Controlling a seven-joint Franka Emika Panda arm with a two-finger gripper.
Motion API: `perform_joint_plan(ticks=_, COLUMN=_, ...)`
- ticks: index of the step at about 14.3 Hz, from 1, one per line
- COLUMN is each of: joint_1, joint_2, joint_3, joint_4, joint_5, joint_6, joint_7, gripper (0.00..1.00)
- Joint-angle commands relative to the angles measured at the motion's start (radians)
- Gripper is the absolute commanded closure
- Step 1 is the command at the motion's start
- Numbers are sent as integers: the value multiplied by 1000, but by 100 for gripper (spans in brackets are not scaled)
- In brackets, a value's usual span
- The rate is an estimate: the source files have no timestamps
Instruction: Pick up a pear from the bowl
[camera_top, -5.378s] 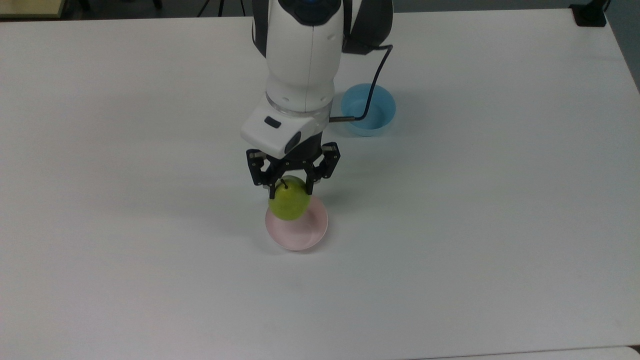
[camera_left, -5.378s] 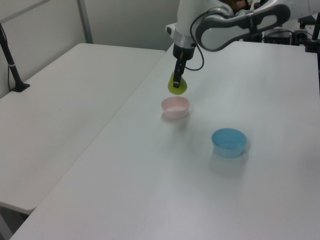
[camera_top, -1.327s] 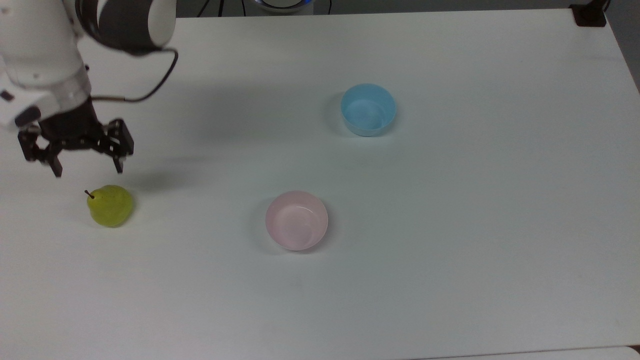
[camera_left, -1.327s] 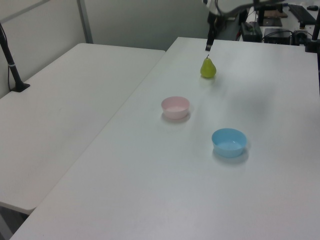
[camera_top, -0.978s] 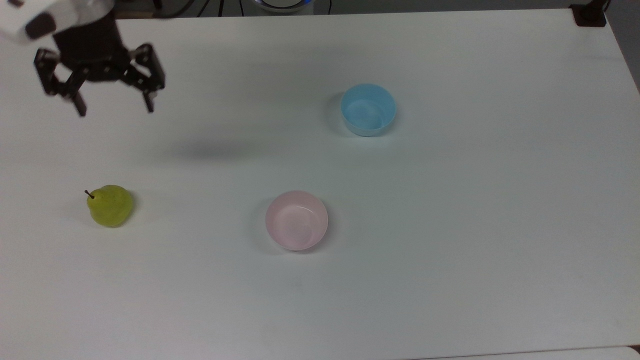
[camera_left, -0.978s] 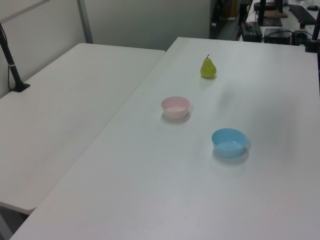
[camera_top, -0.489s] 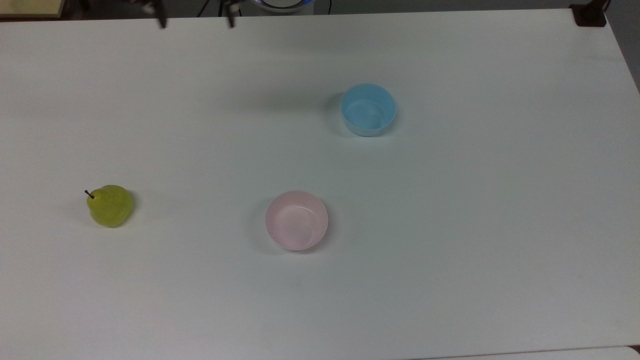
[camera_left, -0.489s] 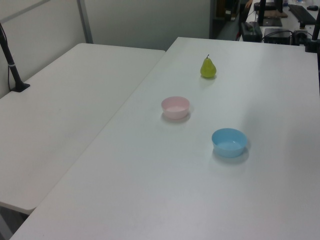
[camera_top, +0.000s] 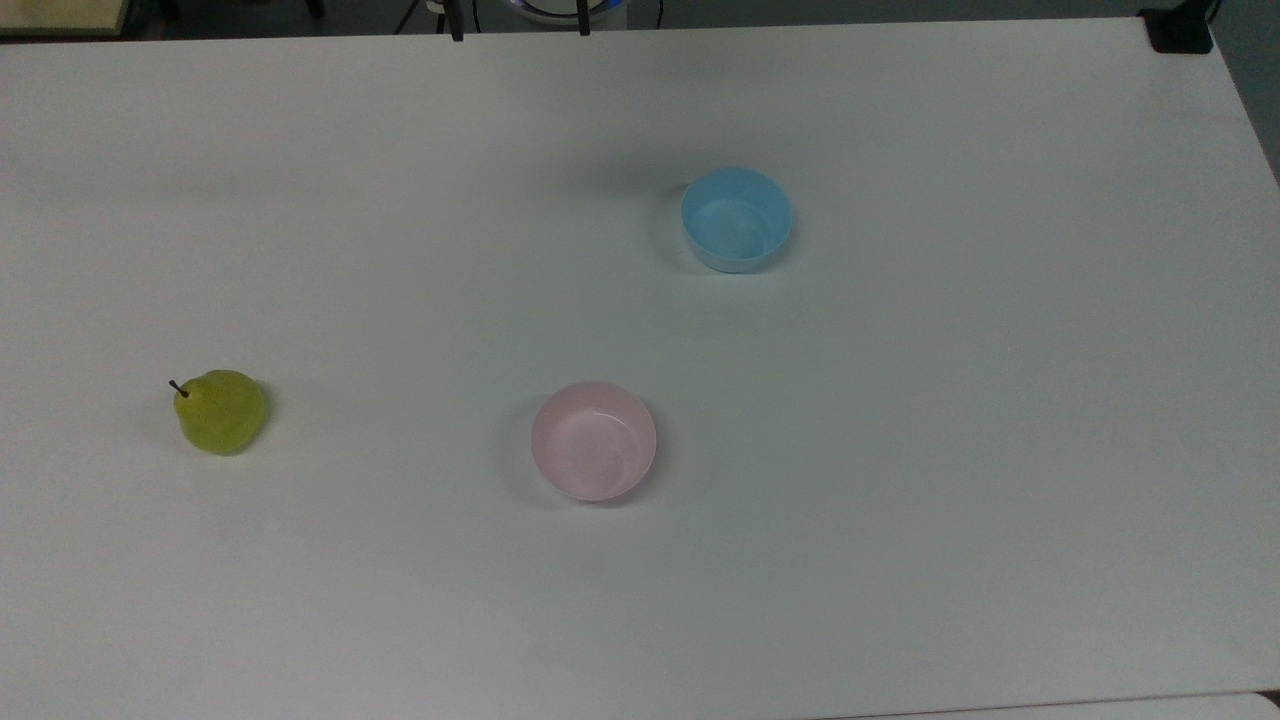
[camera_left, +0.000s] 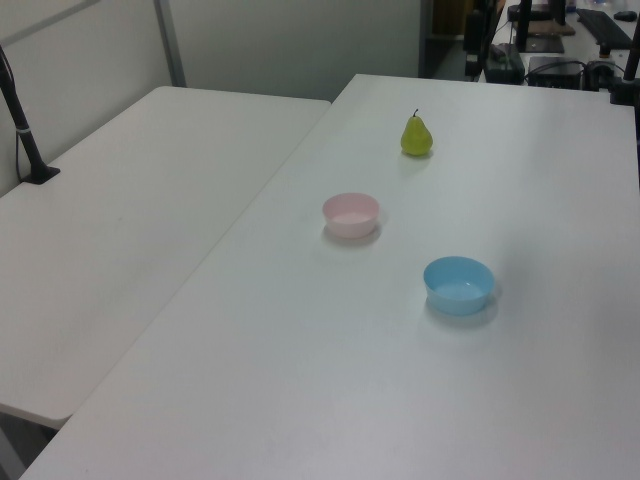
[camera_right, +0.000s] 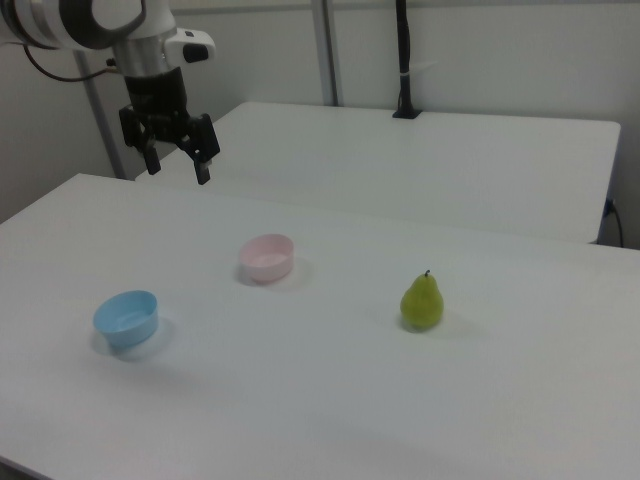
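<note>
The yellow-green pear (camera_top: 221, 411) (camera_left: 417, 136) (camera_right: 422, 301) stands upright on the white table (camera_top: 900, 520), far out on the top view's left and outside both bowls. The pale pink bowl (camera_top: 593, 441) (camera_left: 351, 214) (camera_right: 267, 257) sits near the table's middle with nothing in it. My gripper (camera_right: 178, 168) hangs high above the table's back edge, open and holding nothing, well away from pear and bowl. Two dark fingertips (camera_top: 457, 33) poke in at the top view's upper edge.
A light blue bowl (camera_top: 737, 219) (camera_left: 458, 283) (camera_right: 127, 317) stands on the table with nothing in it, apart from the pink one. A second white table (camera_left: 130, 230) adjoins along one side, with a black post (camera_right: 403, 60) at its edge.
The pear, held over the pink bowl 5.4 s ago, now rests on the table. The open gripper has risen off it and moved right along the top view's upper edge.
</note>
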Motion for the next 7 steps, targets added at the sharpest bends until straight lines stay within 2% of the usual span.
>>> perform_joint_plan(ticks=1, joint_1=-26, joint_2=-11, joint_3=14, joint_4=-33, joint_5=20, joint_6=61, joint_7=-66, gripper=0)
perform_joint_plan(ticks=7, joint_1=-30, joint_2=8, joint_3=19, joint_4=-24, joint_5=20, joint_6=94, joint_7=-52, gripper=0)
